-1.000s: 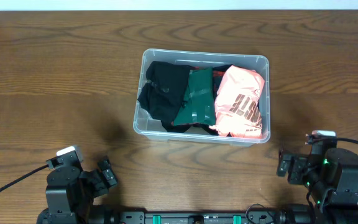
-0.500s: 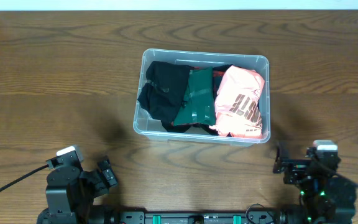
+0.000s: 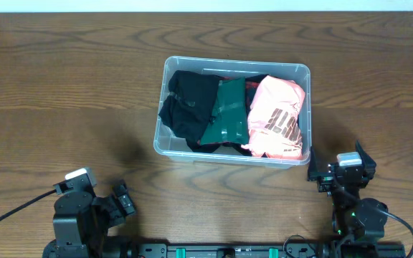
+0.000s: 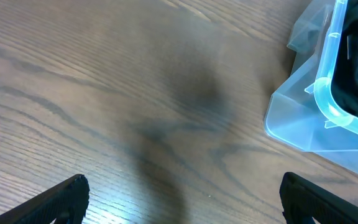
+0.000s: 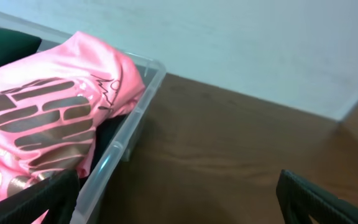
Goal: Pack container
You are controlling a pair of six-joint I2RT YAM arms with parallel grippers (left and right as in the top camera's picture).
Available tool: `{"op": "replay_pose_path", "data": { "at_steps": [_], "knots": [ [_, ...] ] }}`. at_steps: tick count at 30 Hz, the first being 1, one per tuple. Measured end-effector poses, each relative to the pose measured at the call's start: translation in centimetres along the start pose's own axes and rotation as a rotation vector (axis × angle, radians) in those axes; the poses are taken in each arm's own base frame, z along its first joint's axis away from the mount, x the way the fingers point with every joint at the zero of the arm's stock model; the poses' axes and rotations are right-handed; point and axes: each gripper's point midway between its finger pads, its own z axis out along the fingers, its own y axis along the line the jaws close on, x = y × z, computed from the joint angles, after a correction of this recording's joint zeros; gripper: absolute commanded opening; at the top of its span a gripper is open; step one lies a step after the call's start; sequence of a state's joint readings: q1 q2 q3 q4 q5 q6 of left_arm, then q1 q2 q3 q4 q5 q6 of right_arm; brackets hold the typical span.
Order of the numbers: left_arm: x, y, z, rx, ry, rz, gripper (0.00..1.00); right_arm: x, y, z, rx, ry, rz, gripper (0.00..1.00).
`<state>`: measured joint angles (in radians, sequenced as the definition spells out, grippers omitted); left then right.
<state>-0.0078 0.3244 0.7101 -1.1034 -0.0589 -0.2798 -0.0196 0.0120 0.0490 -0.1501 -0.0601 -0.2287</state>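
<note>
The clear plastic container [image 3: 165, 107] stands at the table's middle, holding a black garment [image 3: 187, 107], a dark green garment [image 3: 226, 112] and a pink garment with dark lettering [image 3: 278, 118]. My left gripper [image 3: 122, 201] is open and empty near the front left edge; in its wrist view [image 4: 182, 202] the container's corner [image 4: 303, 112] lies to the upper right. My right gripper [image 3: 339, 172] is open and empty just off the container's front right corner. Its wrist view [image 5: 176, 199] shows the pink garment [image 5: 48, 130] and the container rim [image 5: 126, 140].
The dark wooden table [image 3: 63, 86] runs around the container on all sides. A pale wall [image 5: 260, 43] shows behind the table in the right wrist view.
My right arm has swung left and forward, bringing its gripper up close to the container's front right corner. The left arm and the garments have not moved.
</note>
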Motion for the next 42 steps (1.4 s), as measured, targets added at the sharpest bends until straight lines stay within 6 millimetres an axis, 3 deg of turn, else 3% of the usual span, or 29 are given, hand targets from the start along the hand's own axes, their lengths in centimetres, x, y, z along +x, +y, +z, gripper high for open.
{"op": "replay_pose_path", "data": {
  "at_steps": [42],
  "knots": [
    [0.01,0.0,0.0,0.0,0.0,0.0,0.98,-0.34,-0.59,0.01,0.033,-0.013,-0.001,0.99]
  ]
}}
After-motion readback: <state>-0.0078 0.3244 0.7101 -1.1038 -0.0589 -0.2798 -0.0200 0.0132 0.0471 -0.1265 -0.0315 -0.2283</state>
